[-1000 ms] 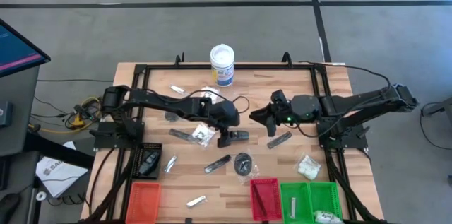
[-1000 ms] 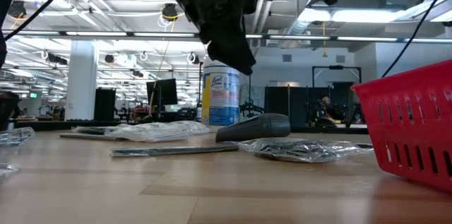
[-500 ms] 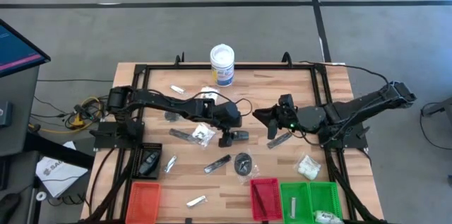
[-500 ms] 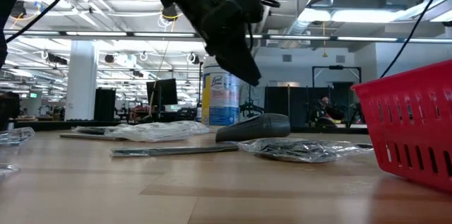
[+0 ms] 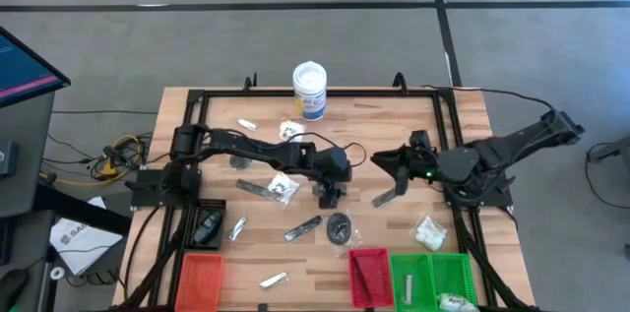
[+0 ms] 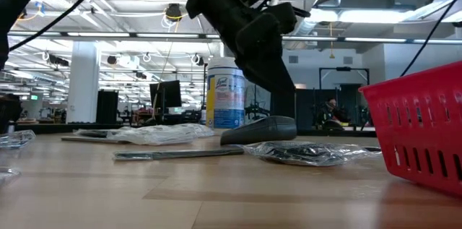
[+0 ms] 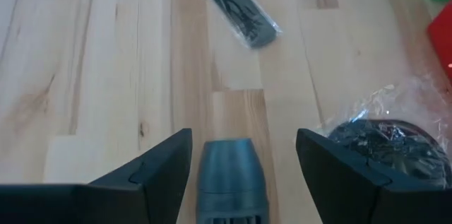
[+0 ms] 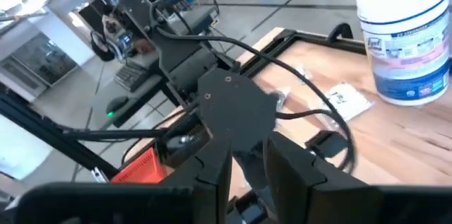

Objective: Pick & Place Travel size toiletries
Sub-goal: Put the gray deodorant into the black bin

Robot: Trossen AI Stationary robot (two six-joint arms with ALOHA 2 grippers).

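A dark grey tube [image 5: 333, 190] lies on the wooden table near its middle, seen in the low view as a rounded grey shape [image 6: 260, 129]. My left gripper [image 7: 244, 139] is open just above it, one finger on either side of the tube's end [image 7: 229, 174], with a gap on each side. Beside it lie a dark disc in a clear packet [image 7: 381, 136] and a grey sachet [image 5: 389, 196]. My right gripper [image 5: 384, 164] hovers right of centre with its fingers [image 8: 212, 174] slightly apart and nothing between them.
A white tub with a blue label [image 5: 309, 91] stands at the far edge. Orange [image 5: 200, 278], red [image 5: 369, 278] and green [image 5: 433, 278] trays line the near edge. More packets and sticks lie scattered, among them a clear packet [image 5: 283, 186], a dark stick [image 5: 303, 228] and a white-filled packet [image 5: 428, 233].
My left gripper has gone toward the table's right edge and down, ending over the dark grey tube. My right gripper has drawn back toward the table's right edge and toward the grey sachet, which stays where it was.
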